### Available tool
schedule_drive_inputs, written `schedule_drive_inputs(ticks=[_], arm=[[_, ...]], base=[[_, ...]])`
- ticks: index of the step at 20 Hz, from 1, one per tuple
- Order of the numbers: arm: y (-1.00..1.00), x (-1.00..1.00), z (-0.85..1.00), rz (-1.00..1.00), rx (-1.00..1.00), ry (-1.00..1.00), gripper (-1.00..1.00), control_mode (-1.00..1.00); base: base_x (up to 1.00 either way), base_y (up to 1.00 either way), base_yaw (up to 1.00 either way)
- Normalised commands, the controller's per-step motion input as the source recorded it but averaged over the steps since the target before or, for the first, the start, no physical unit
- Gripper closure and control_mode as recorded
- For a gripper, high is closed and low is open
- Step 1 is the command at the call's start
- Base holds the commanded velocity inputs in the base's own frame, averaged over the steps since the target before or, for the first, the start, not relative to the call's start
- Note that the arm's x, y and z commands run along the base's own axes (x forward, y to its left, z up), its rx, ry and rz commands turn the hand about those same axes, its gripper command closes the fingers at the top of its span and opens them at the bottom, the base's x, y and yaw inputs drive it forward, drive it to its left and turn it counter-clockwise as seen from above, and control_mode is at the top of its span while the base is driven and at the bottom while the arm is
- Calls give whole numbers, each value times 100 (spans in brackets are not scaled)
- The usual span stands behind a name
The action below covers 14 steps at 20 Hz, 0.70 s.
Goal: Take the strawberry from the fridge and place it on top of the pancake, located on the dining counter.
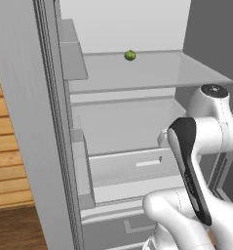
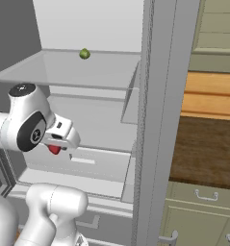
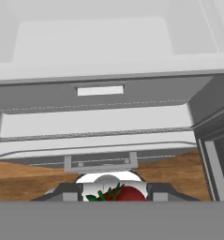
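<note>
The fridge [image 1: 137, 73] stands open in front of me, showing a white interior, glass shelves [image 2: 102, 67] and a pale drawer front [image 3: 99, 91]. My gripper [image 2: 54, 147] hangs just in front of the lower shelf, pointing down, and is shut on the strawberry [image 2: 54, 150]. In the hand view the small red berry with its green leaves [image 3: 127, 193] sits between the two dark fingertips [image 3: 69, 191] of the gripper [image 3: 115, 192]. The pancake and the dining counter are out of view.
A small green round fruit [image 1: 130, 55] lies at the back of the upper glass shelf [image 2: 84, 54]. The open fridge door [image 2: 155, 120] rises close on the right; beyond it is a dark-brown counter [image 2: 208, 149] over olive drawers [image 2: 203, 197]. The left door [image 1: 25, 122] flanks the opening.
</note>
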Motion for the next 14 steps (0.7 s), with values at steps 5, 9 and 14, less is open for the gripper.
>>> schedule_drive_inputs(ticks=[5, 9, 14], arm=[[5, 0, -8, 0, 0, 0, 100, -100], [2, 0, -2, 0, 0, 0, 100, -100], [0, 0, 0, 0, 0, 0, 100, -100]], base=[[0, 0, 0], [0, 0, 0], [0, 0, 0]])
